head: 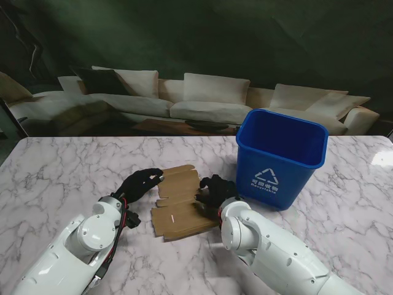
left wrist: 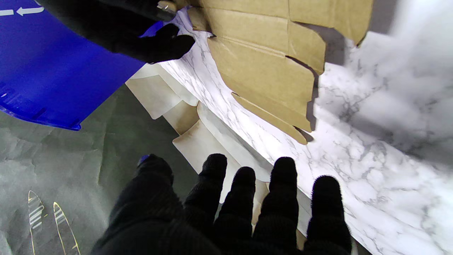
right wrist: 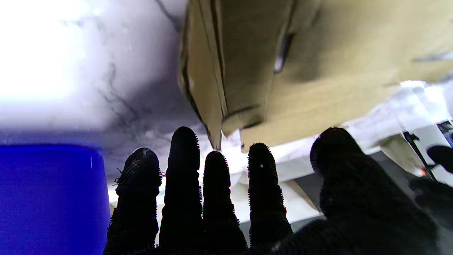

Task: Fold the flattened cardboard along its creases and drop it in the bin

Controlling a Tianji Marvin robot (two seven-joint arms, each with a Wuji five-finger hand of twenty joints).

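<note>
Flattened cardboard [head: 179, 203] lies on the marble surface [head: 61, 172] between two black-gloved hands. The left hand [head: 140, 183] and right hand [head: 215, 189] sit at its opposite edges, fingers spread, gripping nothing. The blue bin [head: 279, 157] stands just right of the right hand; its contents are hidden

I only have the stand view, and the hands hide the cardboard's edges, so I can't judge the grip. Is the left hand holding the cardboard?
Observer: No. The left wrist view shows the left hand with straight, spread fingers, and bare table between them and the cardboard.
Operator: And the other one?
Observer: In the right wrist view, the right hand has its fingers extended, not wrapped round the sheet. The sheet's edge lies just past the fingertips. I cannot tell whether they touch it.
</note>
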